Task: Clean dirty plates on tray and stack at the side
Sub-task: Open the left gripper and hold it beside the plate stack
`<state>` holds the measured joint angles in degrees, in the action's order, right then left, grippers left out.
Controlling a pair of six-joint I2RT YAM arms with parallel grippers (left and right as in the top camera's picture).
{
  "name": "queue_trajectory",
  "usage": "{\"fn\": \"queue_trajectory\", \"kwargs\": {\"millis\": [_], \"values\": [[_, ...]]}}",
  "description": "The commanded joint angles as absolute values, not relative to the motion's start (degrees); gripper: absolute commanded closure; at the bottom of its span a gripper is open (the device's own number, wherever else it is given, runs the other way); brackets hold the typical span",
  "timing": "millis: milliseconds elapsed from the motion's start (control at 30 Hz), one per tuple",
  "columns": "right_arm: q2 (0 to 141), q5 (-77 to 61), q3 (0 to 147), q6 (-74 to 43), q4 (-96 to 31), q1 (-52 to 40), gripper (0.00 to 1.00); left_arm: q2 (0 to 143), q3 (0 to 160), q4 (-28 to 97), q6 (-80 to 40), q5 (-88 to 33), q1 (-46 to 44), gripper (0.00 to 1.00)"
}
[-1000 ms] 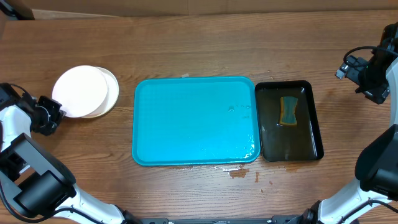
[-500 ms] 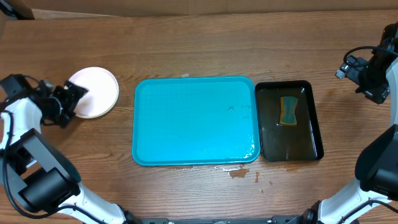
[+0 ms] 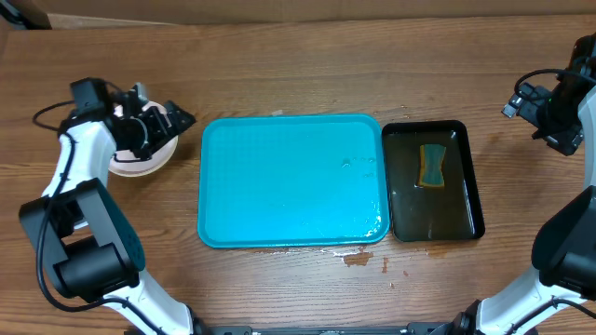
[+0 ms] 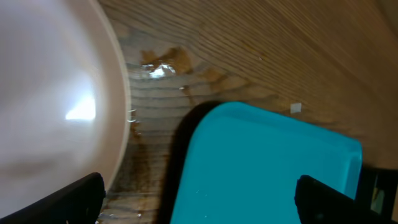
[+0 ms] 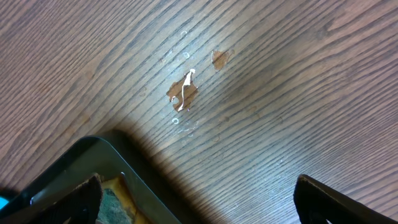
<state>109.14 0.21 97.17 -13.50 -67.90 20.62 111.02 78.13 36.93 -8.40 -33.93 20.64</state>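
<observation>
Left gripper (image 3: 168,124) is hanging over the plates (image 3: 138,166), blocking top access. Tray (image 3: 279,186) is lying open; black tray (image 3: 477,191) is crowding its right edge.

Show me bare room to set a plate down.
The turquoise tray lies bare, though wet. Bare table runs behind both trays. Crowded: sponge in the black tray, left gripper over the plates.
</observation>
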Motion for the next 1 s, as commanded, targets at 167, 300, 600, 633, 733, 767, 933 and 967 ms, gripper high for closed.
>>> {"fn": "queue_trajectory", "kwargs": {"millis": [167,300,600,633,733,767,933,967], "values": [[108.4,0.1,97.5,-13.6,-67.6,20.7,0.0,110.6,78.1,36.1,-5.3,-24.6,15.0,0.0],[108.4,0.1,97.5,-13.6,-67.6,20.7,0.0,110.6,78.1,36.1,-5.3,-24.4,14.7,0.0],[108.4,0.1,97.5,-13.6,-67.6,20.7,0.0,110.6,78.1,36.1,-5.3,-24.4,14.7,0.0],[108.4,0.1,97.5,-13.6,-67.6,20.7,0.0,110.6,78.1,36.1,-5.3,-24.4,14.7,0.0],[108.4,0.1,97.5,-13.6,-67.6,20.7,0.0,110.6,78.1,36.1,-5.3,-24.4,14.7,0.0],[108.4,0.1,97.5,-13.6,-67.6,20.7,0.0,110.6,78.1,36.1,-5.3,-24.4,14.7,0.0],[108.7,0.1,97.5,-13.6,-67.6,20.7,0.0,110.6,78.1,36.1,-5.3,-24.4,14.7,0.0],[108.7,0.1,97.5,-13.6,-67.6,20.7,0.0,110.6,78.1,36.1,-5.3,-24.4,14.7,0.0]]}}
